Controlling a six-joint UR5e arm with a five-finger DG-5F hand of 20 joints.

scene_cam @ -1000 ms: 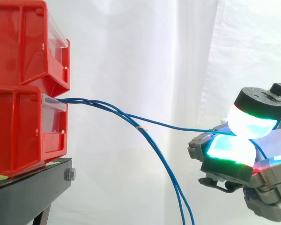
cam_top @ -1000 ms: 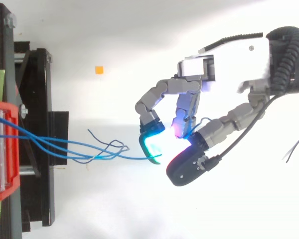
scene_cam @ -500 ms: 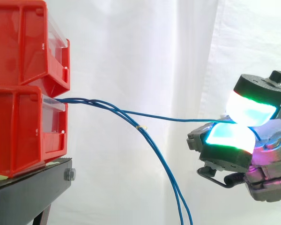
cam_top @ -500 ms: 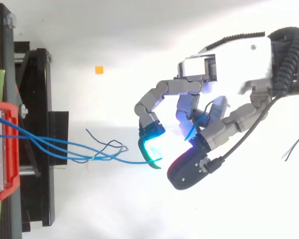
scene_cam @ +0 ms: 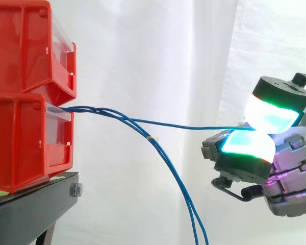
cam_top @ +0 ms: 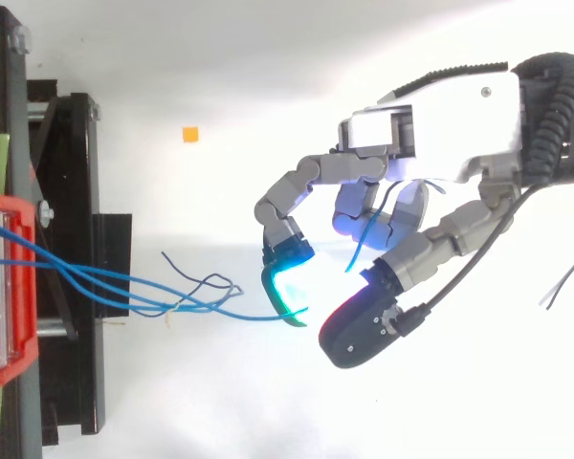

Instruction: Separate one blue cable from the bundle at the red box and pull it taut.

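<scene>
- I count two stacked red boxes (scene_cam: 25,56); the cables leave the lower box (scene_cam: 25,138).
- Well right of it, my hand (scene_cam: 290,173) pinches one blue cable (scene_cam: 194,126), drawn nearly straight.
- Two loose cables (scene_cam: 154,140) droop beneath.

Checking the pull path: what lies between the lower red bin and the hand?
In the side view, one blue cable pinched by the hand spans that gap; the other cables droop below.

Your hand (cam_top: 440,120) reaches in from the right edge of the top view, its fingers curled toward the left. In the side view, two glowing pads (scene_cam: 271,113) sit one above the other and pinch the blue cable (scene_cam: 183,125) between them. The remaining fingers are folded in toward the palm.
</scene>
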